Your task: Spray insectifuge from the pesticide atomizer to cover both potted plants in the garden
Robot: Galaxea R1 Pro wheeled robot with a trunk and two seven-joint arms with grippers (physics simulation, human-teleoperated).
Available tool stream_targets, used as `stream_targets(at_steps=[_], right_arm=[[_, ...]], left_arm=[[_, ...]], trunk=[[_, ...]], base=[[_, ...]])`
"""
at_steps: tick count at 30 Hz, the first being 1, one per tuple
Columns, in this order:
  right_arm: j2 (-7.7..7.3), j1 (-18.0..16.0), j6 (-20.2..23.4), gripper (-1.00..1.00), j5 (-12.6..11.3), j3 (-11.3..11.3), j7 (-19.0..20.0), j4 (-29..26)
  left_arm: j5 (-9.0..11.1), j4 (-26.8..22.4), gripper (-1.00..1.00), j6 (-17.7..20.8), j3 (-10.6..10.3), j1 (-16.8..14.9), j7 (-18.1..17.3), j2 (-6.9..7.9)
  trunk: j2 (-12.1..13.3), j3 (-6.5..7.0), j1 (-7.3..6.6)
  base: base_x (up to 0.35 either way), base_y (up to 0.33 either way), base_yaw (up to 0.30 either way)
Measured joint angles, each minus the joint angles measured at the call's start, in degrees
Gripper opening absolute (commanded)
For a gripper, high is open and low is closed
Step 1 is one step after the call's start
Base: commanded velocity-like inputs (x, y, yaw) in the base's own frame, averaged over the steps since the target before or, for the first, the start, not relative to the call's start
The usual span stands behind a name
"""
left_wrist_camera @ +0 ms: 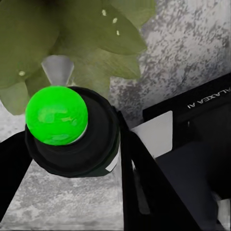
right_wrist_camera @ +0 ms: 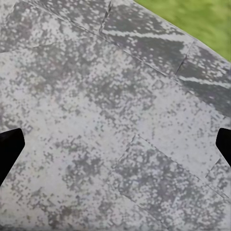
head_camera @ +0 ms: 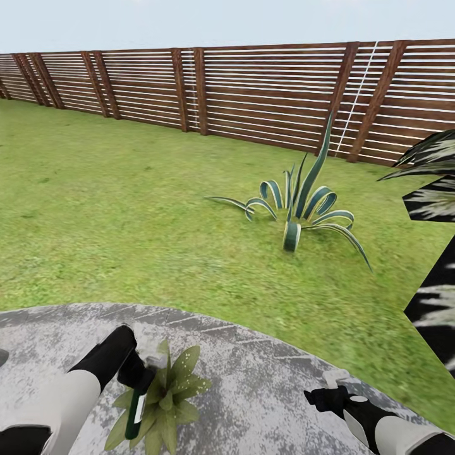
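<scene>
We pinch the dark green-capped atomizer bottle in our left fingers directly over the speckled green rosette, right fingers spread; a tilted nozzle could miss outer leaves.

Speckled green potted plant, mottled grey paving, brown slatted fence, green-capped atomizer

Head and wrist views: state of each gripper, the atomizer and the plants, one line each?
left gripper: shut on the atomizer, over the plant
atomizer: held, dark green bottle hanging down over the leaves
potted plant: upright on the stone paving, under the atomizer
right gripper: open, holding nothing, over paving
agave: upright on the lawn, untouched
</scene>
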Motion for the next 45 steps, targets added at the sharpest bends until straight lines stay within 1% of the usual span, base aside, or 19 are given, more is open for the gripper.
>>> stream_targets(at_steps=[3, 5, 9, 12, 15, 17, 20, 23, 24, 25, 26, 27, 29, 31, 35, 40, 42, 45], right_arm=[[0.00, 0.0, 0.0, 1.00, 0.0, 0.0, 0.0, 0.0], [0.00, 0.0, 0.0, 1.00, 0.0, 0.0, 0.0, 0.0], [0.00, 0.0, 0.0, 1.00, 0.0, 0.0, 0.0, 0.0], [0.00, 0.0, 0.0, 1.00, 0.0, 0.0, 0.0, 0.0], [0.00, 0.0, 0.0, 1.00, 0.0, 0.0, 0.0, 0.0], [0.00, 0.0, 0.0, 1.00, 0.0, 0.0, 0.0, 0.0], [0.00, 0.0, 0.0, 1.00, 0.0, 0.0, 0.1, 0.0], [0.00, 0.0, 0.0, 1.00, 0.0, 0.0, 0.1, 0.0], [0.00, 0.0, 0.0, 1.00, 0.0, 0.0, 0.1, 0.0], [0.00, 0.0, 0.0, 1.00, 0.0, 0.0, 0.1, 0.0], [0.00, 0.0, 0.0, 1.00, 0.0, 0.0, 0.1, 0.0], [0.00, 0.0, 0.0, 1.00, 0.0, 0.0, 0.1, 0.0], [0.00, 0.0, 0.1, 1.00, 0.0, 0.0, 0.1, 0.0], [0.00, 0.0, 1.3, 1.00, 0.0, 0.0, 0.1, 0.0], [0.00, 0.0, 2.4, 1.00, 0.1, 0.0, 0.1, 0.0], [0.00, 0.0, 2.5, 1.00, 0.1, 0.0, 0.1, 0.0], [0.00, 0.0, 2.5, 1.00, 0.1, 0.0, 0.1, 0.0], [0.00, 0.0, 2.5, 1.00, 0.1, 0.0, 0.1, 0.0]], left_arm=[[0.0, 3.1, -1.00, -1.5, 0.0, 0.2, 0.1, -0.02], [-0.1, 4.0, -1.00, -2.1, 0.0, 1.0, 0.1, -0.02], [-0.1, 4.3, -1.00, -2.2, 0.0, 2.7, 0.3, 0.02], [-0.2, 4.3, -1.00, -2.3, 0.0, 3.9, 1.4, 0.03], [-0.2, 4.3, -1.00, -2.3, 0.0, 5.3, 4.5, -0.14], [-0.1, 4.3, -1.00, -2.2, 0.0, 6.2, 5.0, -0.24], [0.1, 4.3, -1.00, -2.2, 0.0, 7.6, 5.5, -0.88], [0.0, 4.3, -1.00, -2.3, -0.1, 7.9, 6.8, -1.14], [0.1, 4.3, -1.00, -2.3, -0.1, 8.1, 7.7, -1.33], [0.1, 4.3, -1.00, -2.3, -0.1, 8.9, 10.1, -1.76], [0.2, 4.3, -1.00, -2.8, -0.1, 9.5, 11.8, -2.05], [0.3, 4.3, -1.00, -3.4, 0.0, 9.7, 12.3, -2.18], [0.4, 4.3, -1.00, -4.4, 0.0, 9.9, 12.7, -2.32], [0.5, 4.4, -1.00, -5.0, 0.0, 10.1, 13.0, -2.44], [0.5, 4.4, -1.00, -5.1, 0.0, 10.7, 13.1, -2.47], [0.4, 4.4, -1.00, -5.2, 0.0, 10.9, 13.1, -2.47], [0.5, 4.4, -1.00, -6.3, 0.0, 11.9, 13.1, -2.45], [0.7, 4.3, -1.00, -7.7, 0.0, 12.3, 13.1, -2.43]], trunk=[[0.0, 0.00, 0.00], [0.0, 0.00, 0.00], [0.0, 0.00, 0.00], [0.0, 0.00, 0.00], [0.0, 0.00, 0.00], [0.0, 0.00, 0.00], [0.0, 0.00, 0.00], [0.0, 0.00, 0.00], [0.0, 0.00, 0.00], [0.0, 0.00, 0.00], [0.0, 0.00, 0.00], [0.0, 0.00, 0.00], [0.0, 0.00, 0.00], [0.0, 0.00, 0.00], [0.0, 0.00, 0.00], [0.0, 0.00, 0.00], [0.0, 0.00, 0.00], [0.0, 0.00, 0.00]], base=[[0.000, 0.000, 0.000], [0.000, 0.000, 0.000], [0.000, 0.000, 0.000], [0.000, 0.000, 0.000], [0.000, 0.000, 0.000], [0.000, 0.000, 0.000], [0.000, 0.000, 0.000], [0.000, 0.000, 0.000], [0.000, 0.000, 0.000], [0.000, 0.000, 0.000], [0.000, 0.000, 0.000], [0.000, 0.000, 0.000], [0.000, 0.000, 0.000], [0.000, 0.000, 0.000], [0.000, 0.000, 0.000], [0.000, 0.000, -0.057], [0.000, 0.000, -0.030], [0.000, 0.000, -0.008]])
